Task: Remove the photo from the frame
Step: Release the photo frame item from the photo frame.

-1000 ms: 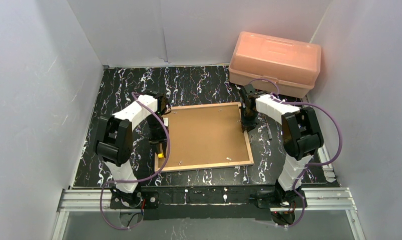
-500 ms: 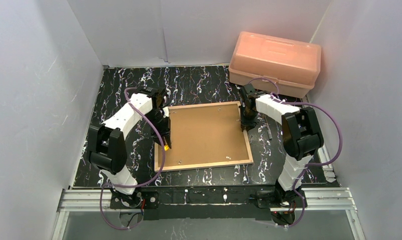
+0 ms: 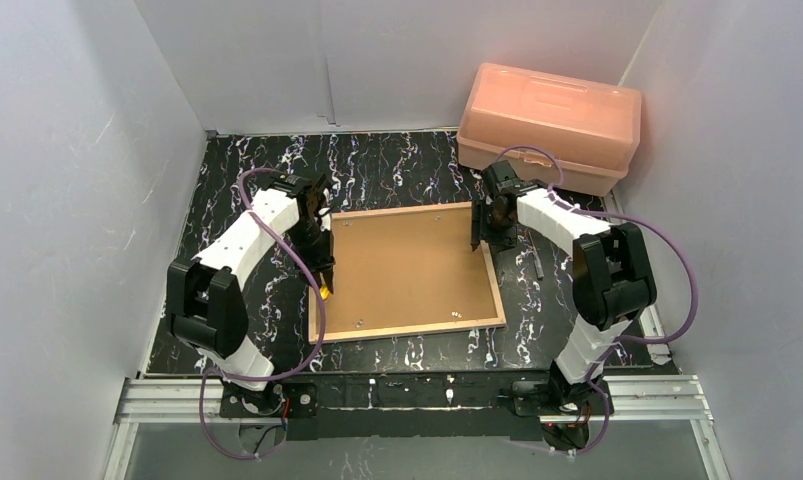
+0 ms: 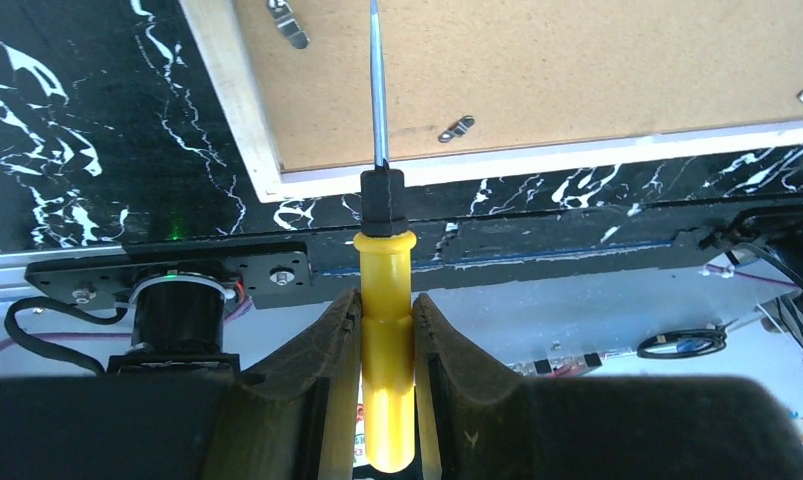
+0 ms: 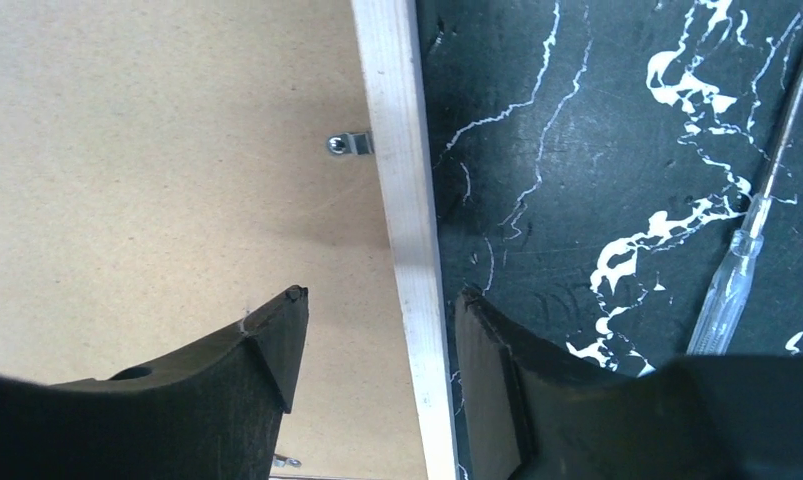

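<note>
The frame (image 3: pixel 409 329) lies face down on the black marbled table, its light wood edge around a plain brown backing board (image 3: pixel 407 265). The photo is hidden under the board. My left gripper (image 3: pixel 322 280) is shut on a yellow-handled screwdriver (image 4: pixel 385 320) over the frame's left edge (image 4: pixel 245 110). Its metal shaft (image 4: pixel 377 90) reaches out over the board. My right gripper (image 3: pixel 480 232) is open and straddles the frame's right edge (image 5: pixel 402 150), one finger (image 5: pixel 277 340) over the board, the other over the table.
Small metal turn clips (image 4: pixel 457 127) (image 5: pixel 347 144) sit along the board's border. A clear-handled screwdriver (image 5: pixel 737 270) lies on the table right of the frame. A pink plastic box (image 3: pixel 549 125) stands at the back right. White walls enclose the table.
My left arm has stretched away from its base, carrying the screwdriver from the frame's near-left corner further up its left edge. My right gripper has shifted slightly along the right edge.
</note>
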Controlling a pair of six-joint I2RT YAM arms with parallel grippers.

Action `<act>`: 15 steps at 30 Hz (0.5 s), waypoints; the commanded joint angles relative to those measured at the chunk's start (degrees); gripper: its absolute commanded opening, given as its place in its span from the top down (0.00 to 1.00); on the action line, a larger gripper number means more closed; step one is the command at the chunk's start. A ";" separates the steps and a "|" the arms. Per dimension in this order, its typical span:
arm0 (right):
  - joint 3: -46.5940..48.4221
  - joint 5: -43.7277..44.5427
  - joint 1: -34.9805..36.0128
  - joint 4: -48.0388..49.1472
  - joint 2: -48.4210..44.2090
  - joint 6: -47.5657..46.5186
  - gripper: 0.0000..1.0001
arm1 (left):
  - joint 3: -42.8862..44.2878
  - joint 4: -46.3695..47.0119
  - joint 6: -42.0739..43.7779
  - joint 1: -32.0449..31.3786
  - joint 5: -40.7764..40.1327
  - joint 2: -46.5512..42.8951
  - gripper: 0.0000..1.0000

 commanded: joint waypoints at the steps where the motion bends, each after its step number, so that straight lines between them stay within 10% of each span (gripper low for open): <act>1: -1.30 -2.25 0.03 2.43 -3.12 0.80 0.36 | 0.36 -2.58 -1.00 -0.17 -5.31 -0.79 1.00; 15: -0.67 -1.74 0.07 1.11 -1.12 1.25 0.42 | -4.05 -3.91 -1.77 0.19 -2.68 0.75 1.00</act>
